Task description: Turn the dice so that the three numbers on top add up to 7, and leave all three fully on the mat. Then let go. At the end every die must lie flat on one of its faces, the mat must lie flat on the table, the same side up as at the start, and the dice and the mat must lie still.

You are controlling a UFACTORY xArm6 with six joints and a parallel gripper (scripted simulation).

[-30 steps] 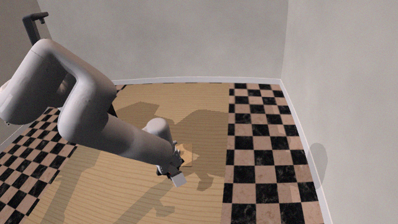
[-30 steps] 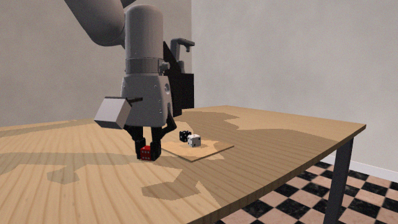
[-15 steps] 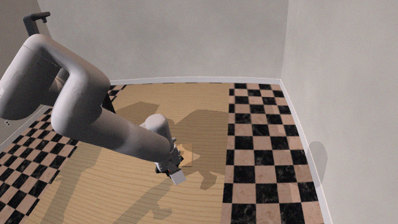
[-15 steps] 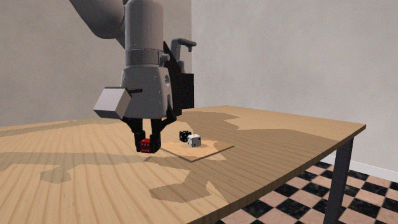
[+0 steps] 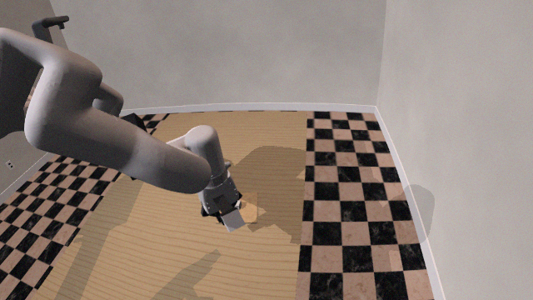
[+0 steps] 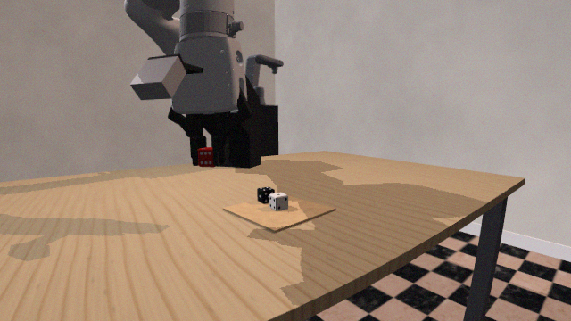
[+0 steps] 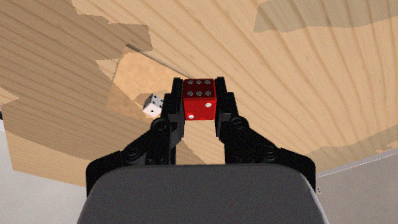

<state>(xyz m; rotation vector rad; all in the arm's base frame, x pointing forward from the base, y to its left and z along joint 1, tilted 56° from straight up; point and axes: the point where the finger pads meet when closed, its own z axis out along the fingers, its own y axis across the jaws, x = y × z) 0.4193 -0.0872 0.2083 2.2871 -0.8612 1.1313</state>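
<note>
Red die (image 6: 205,157) (image 7: 199,99) — gripped between the fingers of the tool (image 6: 205,153) (image 7: 199,90), aloft, off the mat (image 5: 251,217) (image 6: 277,218) (image 7: 135,75). White die (image 6: 278,201) (image 7: 153,105) and black die (image 6: 265,194) rest on the mat. For sound placement, lower the red die level — beside both, well inside the edge — before release.

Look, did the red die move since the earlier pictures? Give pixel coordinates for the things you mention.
Yes. In the exterior view, the red die (image 6: 205,157) (image 7: 199,100) was beside the mat's (image 5: 250,213) (image 6: 250,214) (image 7: 135,75) left corner; now it appears higher and farther back.
</note>
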